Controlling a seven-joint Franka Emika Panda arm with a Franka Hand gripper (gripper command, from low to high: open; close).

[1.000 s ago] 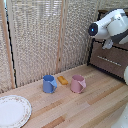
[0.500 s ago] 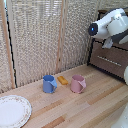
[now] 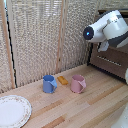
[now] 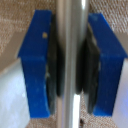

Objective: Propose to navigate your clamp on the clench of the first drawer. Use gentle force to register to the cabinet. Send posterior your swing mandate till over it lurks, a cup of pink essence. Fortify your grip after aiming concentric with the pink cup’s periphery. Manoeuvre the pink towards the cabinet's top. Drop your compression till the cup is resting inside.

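1. Pale wooden tabletop (image 3: 95, 107) fills my exterior view, backed by a woven reed screen (image 3: 37, 40).
2. I see the cabinet (image 3: 114, 60) at about three o'clock, mostly hidden behind the white arm (image 3: 107, 27).
3. My wrist view shows the clamp (image 4: 70, 62) closed on the clench of the first drawer (image 4: 70, 30); both blue fingertips (image 4: 35, 60) press the silver bar from either side.
4. The pink cup (image 3: 77, 84) stands on the table near centre, well apart from the cabinet.
5. A blue mug (image 3: 48, 84) sits at its nine o'clock, a small orange object (image 3: 62, 80) between them.
6. A white plate (image 3: 12, 111) lies at about seven o'clock.
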